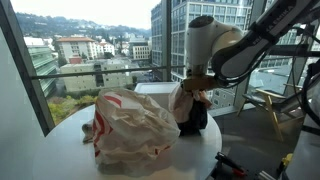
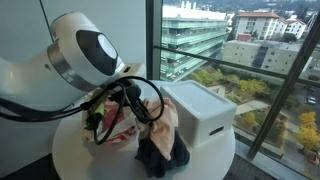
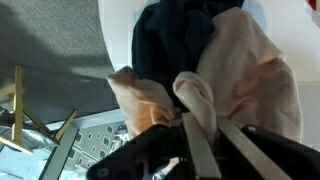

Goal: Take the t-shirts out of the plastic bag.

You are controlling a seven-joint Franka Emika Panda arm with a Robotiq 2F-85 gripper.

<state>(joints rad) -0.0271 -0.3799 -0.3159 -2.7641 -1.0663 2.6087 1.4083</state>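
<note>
Wrist view: gripper (image 3: 208, 130) is clenched on a fold of the peach t-shirt (image 3: 250, 80). The shirt hangs from the fingers, long axis roughly vertical, lower end draped against the dark t-shirt (image 3: 175, 40). The dark one is a crumpled heap on the round white table (image 3: 118, 25), with no clear axis. Both shirts are outside the plastic bag (image 1: 130, 125), just beside it. The bag is slumped on the table, long axis running across the frame; can't tell where its mouth is or what's in it. A white box (image 2: 205, 110) sits behind the shirts, near the window.
</note>
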